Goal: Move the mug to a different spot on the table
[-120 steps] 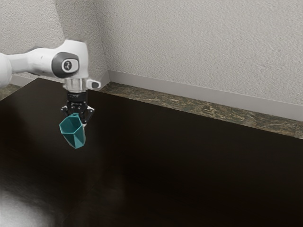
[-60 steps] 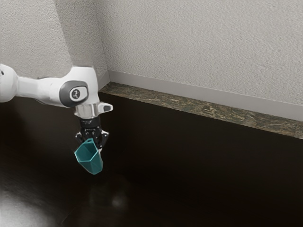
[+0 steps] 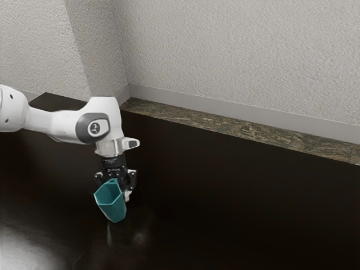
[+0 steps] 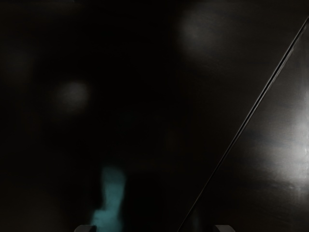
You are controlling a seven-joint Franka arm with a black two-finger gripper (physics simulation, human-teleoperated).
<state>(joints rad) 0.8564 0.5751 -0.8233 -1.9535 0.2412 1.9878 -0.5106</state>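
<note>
Low over bench (image 3: 242,197), exterior view's left | hand (image 3: 115,188) clenched on teal mug (image 3: 111,202) at rim, so body hangs tilted, off surface | prob. carry pos., set-down next.

Teal faceted mug (image 3: 111,201), tilted with its open mouth uppermost, hangs just above the dark tabletop (image 3: 236,202), well inside the far edge.

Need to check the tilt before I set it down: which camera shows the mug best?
The exterior view. There the mug shows whole, teal and tilted, gripped at its rim by the end effector low over the dark table. The wrist view gives a blurred teal smear just under the hand, likely the mug; no tilt can be read from it.
</note>
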